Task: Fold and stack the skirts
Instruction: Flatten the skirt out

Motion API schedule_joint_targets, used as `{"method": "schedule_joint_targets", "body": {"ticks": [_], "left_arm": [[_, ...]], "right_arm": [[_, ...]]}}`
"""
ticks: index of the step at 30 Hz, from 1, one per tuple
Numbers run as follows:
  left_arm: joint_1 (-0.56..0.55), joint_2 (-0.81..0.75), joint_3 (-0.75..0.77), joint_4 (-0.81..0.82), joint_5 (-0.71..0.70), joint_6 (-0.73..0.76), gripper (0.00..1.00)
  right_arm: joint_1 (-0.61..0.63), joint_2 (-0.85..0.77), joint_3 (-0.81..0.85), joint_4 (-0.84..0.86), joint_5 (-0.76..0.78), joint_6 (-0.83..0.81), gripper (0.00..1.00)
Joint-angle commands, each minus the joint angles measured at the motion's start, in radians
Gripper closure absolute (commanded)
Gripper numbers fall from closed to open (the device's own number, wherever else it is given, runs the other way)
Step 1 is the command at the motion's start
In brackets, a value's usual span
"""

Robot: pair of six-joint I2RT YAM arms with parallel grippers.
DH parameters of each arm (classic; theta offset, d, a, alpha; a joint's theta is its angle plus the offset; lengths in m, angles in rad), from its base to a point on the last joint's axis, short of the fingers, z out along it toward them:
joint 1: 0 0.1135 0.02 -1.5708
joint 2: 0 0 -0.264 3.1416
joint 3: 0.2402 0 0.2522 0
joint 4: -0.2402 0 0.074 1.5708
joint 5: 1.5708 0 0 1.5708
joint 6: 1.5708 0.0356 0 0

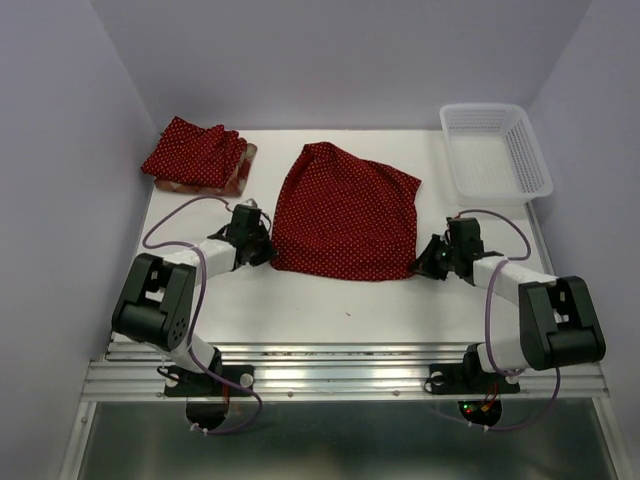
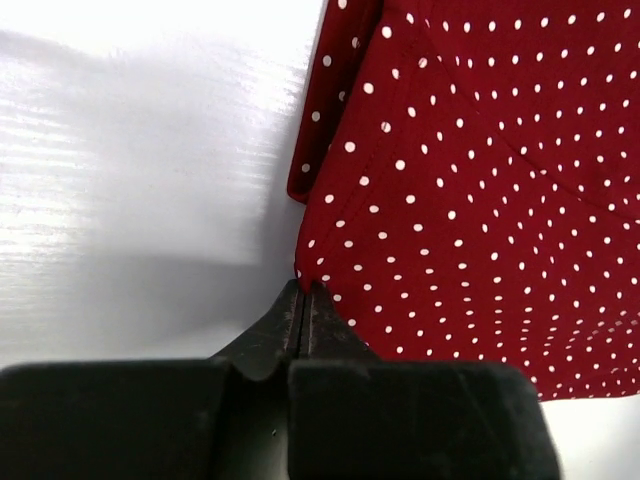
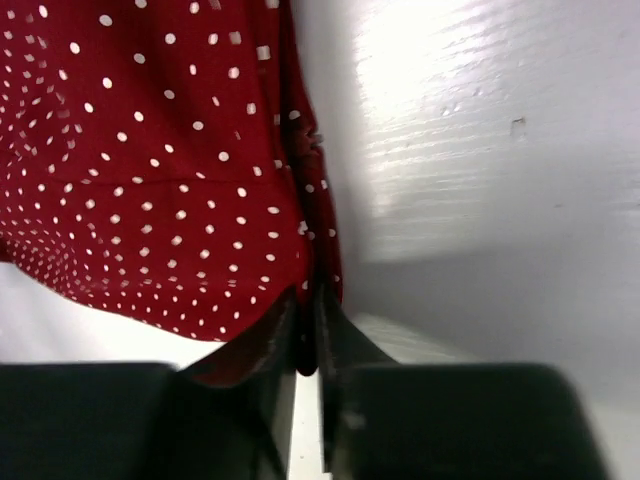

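The spread polka-dot skirt (image 1: 345, 210) lies mid-table. The left gripper (image 2: 303, 297) pinches its near-left corner and the right gripper (image 3: 306, 325) its near-right hem, jaws narrow. Far left, 1 folded polka-dot skirt (image 1: 195, 152) tops the plaid skirt (image 1: 241, 172). A white mesh basket (image 1: 527, 150) sits far right, apart.

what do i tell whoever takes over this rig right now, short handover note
Tools: the left tool is shut on the near left corner of the spread dotted skirt. The right tool is shut on its near right corner.
Things: the spread skirt lies flat mid-table.
Done: the folded dotted skirt lies on the plaid skirt at the back left.
Left: fold the spread skirt, probably near edge over to the far edge, then add it to that pile.
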Motion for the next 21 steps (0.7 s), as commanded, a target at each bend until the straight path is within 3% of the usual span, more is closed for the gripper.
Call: {"method": "schedule_joint_targets", "body": {"ticks": [1,6,7,13,17,21], "left_arm": [[-0.008,-0.040,-0.045,-0.038,0.033,-0.006,1.00],[-0.016,-0.262,-0.056,-0.110,0.067,-0.055,1.00],[-0.018,-0.367,-0.049,-0.127,0.067,-0.060,1.00],[-0.022,-0.751,0.131,-0.214,0.016,-0.106,1.00],[-0.024,-0.822,0.309,-0.213,-0.005,-0.100,1.00],[-0.024,-0.787,0.466,-0.155,-0.059,-0.068,1.00]], "right_arm": [[0.004,-0.053,-0.006,0.008,-0.046,0.002,0.97],[0.004,-0.313,0.046,-0.142,0.011,-0.050,0.99],[0.004,-0.356,0.092,-0.176,0.046,-0.058,0.99],[0.004,-0.614,0.343,-0.325,0.144,-0.094,0.99],[0.004,-0.656,0.481,-0.337,0.187,-0.115,0.99],[0.004,-0.634,0.653,-0.320,0.236,-0.149,0.99]]}}
